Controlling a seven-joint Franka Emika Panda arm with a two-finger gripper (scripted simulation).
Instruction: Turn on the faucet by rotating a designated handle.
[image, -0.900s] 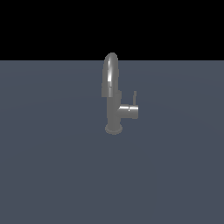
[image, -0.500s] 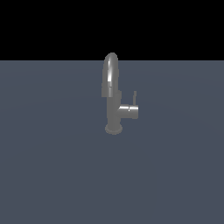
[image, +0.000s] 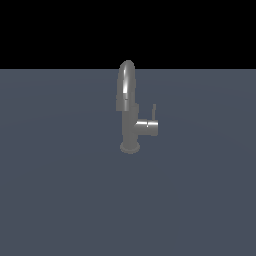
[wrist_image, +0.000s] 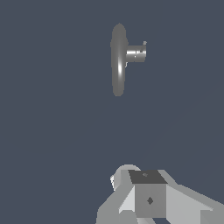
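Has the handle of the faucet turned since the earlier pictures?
No. The handle projects to the exterior view's right of the faucet body exactly as before.

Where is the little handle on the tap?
The handle sticks out sideways from the faucet body toward the exterior view's right, low down below the arched spout, with its thin lever rod pointing up at the end.

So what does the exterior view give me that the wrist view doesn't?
Only the exterior view shows the grey metallic faucet side-on: arched gooseneck spout, upright body, round flared base, and the thin lever rod rising from the end of the short grey cylinder handle. No arm appears there. Only the wrist view shows part of the grey gripper, well apart from the faucet; whether it is open or shut is unclear. Both show the faucet and handle standing on a plain dark grey-blue surface.
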